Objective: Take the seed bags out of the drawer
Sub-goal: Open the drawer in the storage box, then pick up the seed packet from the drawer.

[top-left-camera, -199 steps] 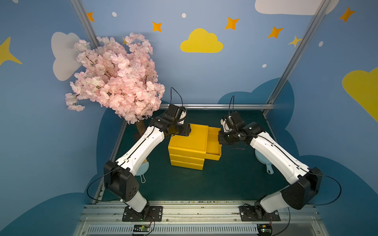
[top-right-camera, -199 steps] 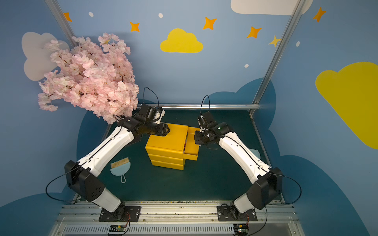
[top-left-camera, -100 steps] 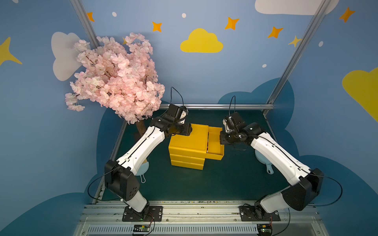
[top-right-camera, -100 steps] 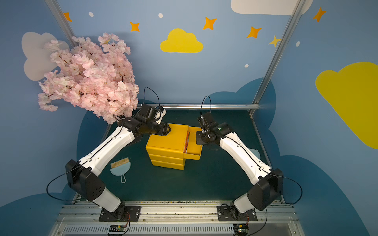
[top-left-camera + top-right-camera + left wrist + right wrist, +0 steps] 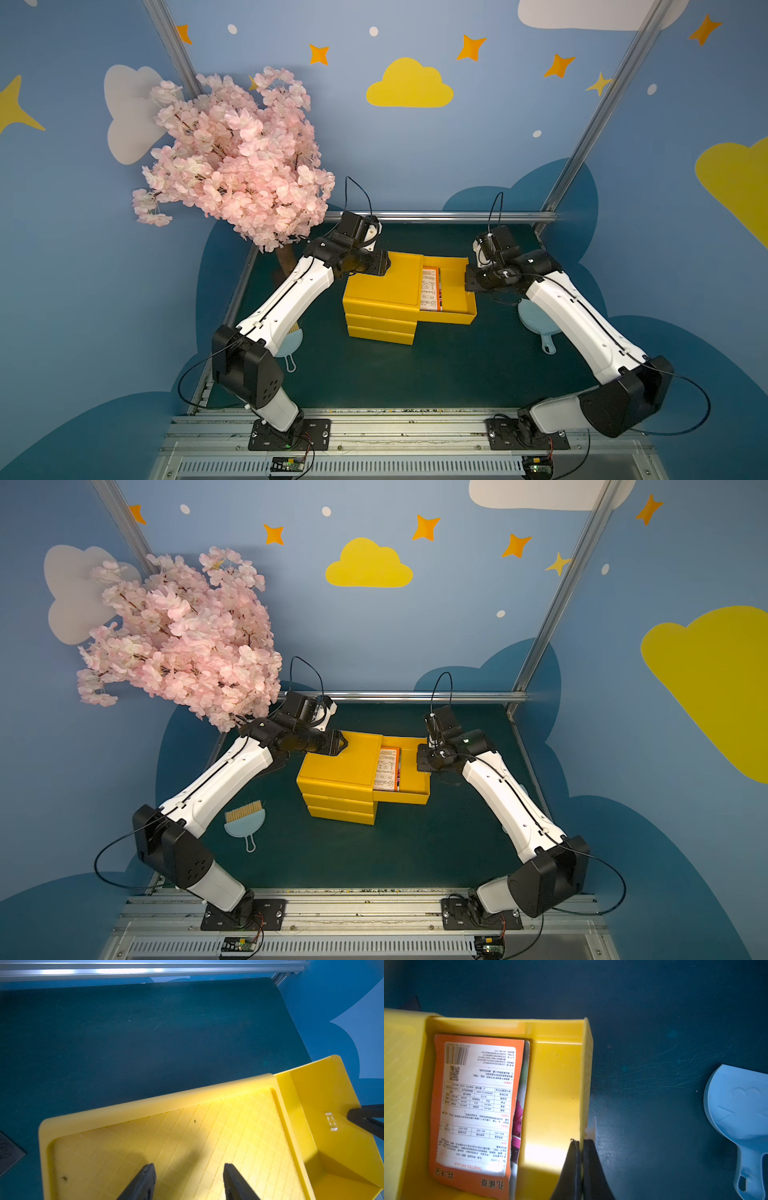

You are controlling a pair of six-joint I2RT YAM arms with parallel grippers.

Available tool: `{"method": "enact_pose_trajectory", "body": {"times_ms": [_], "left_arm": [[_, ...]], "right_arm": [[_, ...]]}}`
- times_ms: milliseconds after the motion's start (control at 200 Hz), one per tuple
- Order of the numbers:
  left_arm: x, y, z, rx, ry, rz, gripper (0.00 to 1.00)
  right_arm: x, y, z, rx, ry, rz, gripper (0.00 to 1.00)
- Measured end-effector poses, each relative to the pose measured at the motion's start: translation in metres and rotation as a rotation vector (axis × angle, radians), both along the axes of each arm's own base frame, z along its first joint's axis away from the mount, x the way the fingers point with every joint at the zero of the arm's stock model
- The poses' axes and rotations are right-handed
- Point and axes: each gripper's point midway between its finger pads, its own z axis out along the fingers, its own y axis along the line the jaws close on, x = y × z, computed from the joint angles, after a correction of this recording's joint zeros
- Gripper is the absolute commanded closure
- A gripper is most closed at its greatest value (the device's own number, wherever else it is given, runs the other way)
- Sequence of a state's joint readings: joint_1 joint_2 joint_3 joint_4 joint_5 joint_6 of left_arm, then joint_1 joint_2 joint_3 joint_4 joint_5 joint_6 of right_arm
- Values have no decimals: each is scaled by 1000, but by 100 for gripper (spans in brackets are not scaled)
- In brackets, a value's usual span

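R gripper was pinched shut on front wall of the drawer, which stood out from the cabinet. The seed bags lay stacked inside. L gripper hung w/ fingers apart over cabinet top, empty.

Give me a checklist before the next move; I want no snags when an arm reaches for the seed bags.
1. The drawer pulled out enough: ok, the seed bags lie uncovered.
2. Both bags present: ok, the orange one lies on the pink-flowered one.
3. The right gripper free to reach: not ok, it is shut on the drawer's front wall.
4. The left gripper free: ok, open and empty over the top of the cabinet.
5. A bag edge raised enough to pinch: cannot tell.
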State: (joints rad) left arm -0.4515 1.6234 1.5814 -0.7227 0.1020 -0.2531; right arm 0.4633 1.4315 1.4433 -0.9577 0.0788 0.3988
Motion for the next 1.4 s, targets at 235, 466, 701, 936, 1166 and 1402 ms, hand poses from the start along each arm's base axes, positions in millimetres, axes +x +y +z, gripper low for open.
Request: {"method": "enact_pose_trajectory", "body": {"times_ms": [235, 466, 701, 936, 1166, 1402], "left_arm": [[0, -1, 0, -2, 0, -2, 42], [0, 0, 0, -4, 0, -1, 42], [1, 0, -1, -5, -1, -2, 42], [1, 0, -1, -8, -3, 0, 42], [1, 0, -1, -10, -5, -1, 42], [1, 0, -1, -12, -4, -2, 42]], "right_arm": [[0, -1, -2, -1, 6, 9, 85], [1, -6, 3, -8, -20, 8, 61], [2, -10, 34, 1, -106, 20, 60], [0, 18, 62, 74, -166, 94, 69], [1, 54, 55, 165, -133, 147, 70], [7, 70, 14, 202, -41, 133, 64]]}}
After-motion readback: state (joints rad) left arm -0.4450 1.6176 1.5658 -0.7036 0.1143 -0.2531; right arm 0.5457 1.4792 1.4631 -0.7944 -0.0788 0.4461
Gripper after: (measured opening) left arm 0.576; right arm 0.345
